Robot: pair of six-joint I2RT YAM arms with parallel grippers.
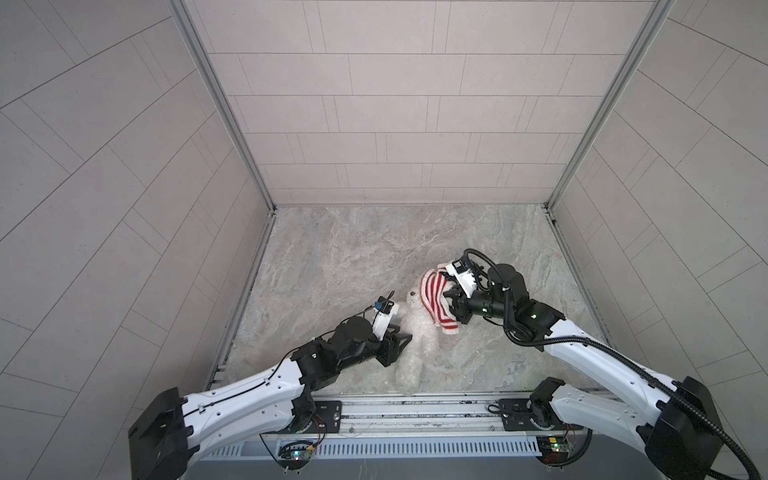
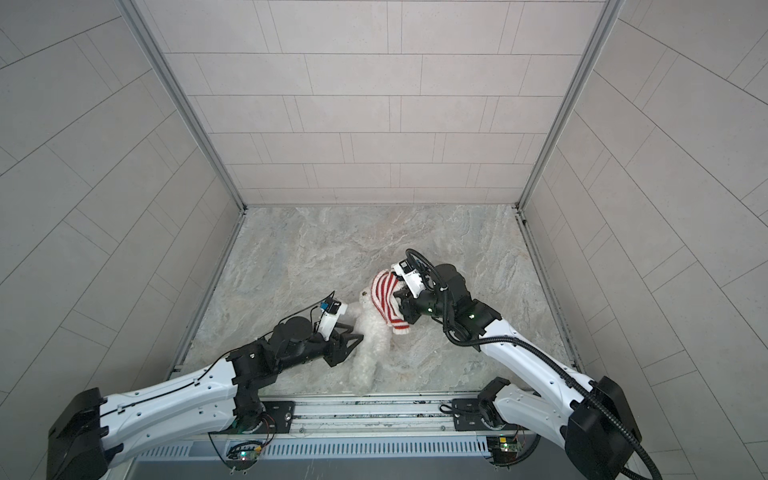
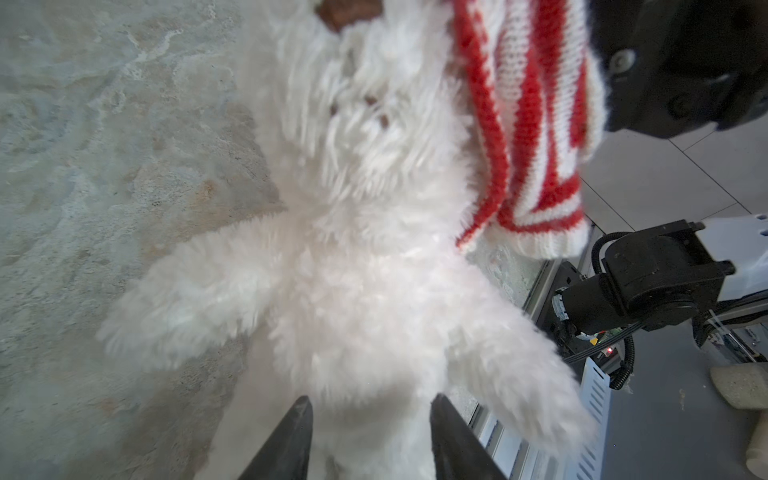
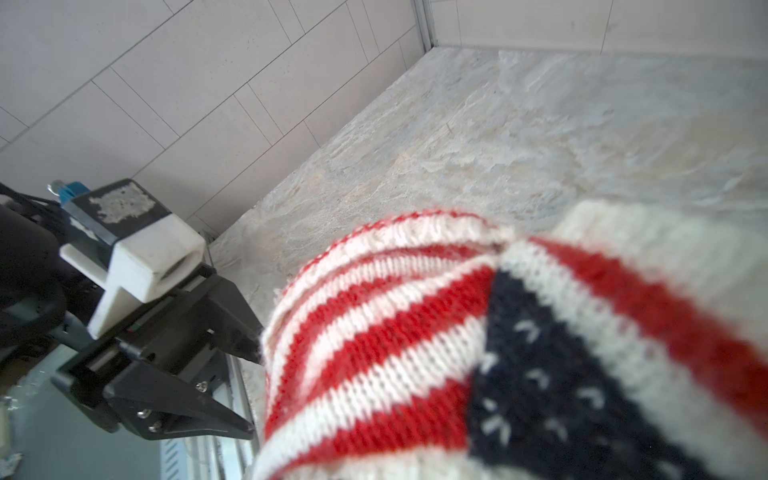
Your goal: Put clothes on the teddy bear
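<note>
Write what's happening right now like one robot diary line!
teddy bear: lying on table, undressed | sweater: hanging by its head | right jaws: shut on sweater | left jaws: open at teddy bear

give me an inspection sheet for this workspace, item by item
surface: marbled tabletop, no spills seen
job's things: teddy bear lying on the tabletop; striped sweater held up beside its head, not yet on it
clutter: nothing seen
grippers: left gripper open, tips either side of the bear's lower body; right gripper gripping the sweater, jaws hidden by the knit
cables: black conduit along the right arm, clear of the bear
surroundings: tiled walls on three sides
</note>
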